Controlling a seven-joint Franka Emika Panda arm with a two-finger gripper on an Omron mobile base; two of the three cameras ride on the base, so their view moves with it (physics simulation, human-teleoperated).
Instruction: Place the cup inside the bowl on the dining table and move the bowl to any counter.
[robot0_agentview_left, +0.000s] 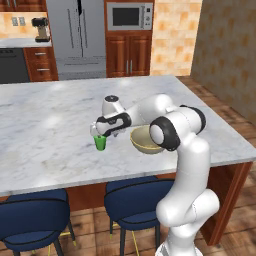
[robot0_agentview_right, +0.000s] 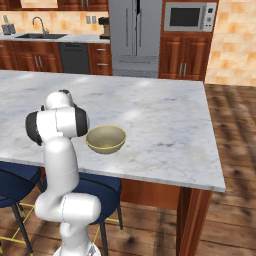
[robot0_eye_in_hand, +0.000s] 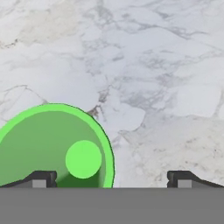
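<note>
The small green cup stands upright on the marble dining table, just left of the wide tan bowl. My gripper hangs directly over the cup, pointing down, open and holding nothing. In the hand view I look down into the cup at the lower left. The left fingertip is over its mouth and the right fingertip is over bare marble, so the gripper sits off-centre, above the cup's right rim. The right base view shows the empty bowl beside my arm, on the table.
Blue stools tuck under the table's near edge. Along the back wall runs a counter with a sink, a coffee machine, a fridge and a microwave. Open marble lies behind and left of the cup.
</note>
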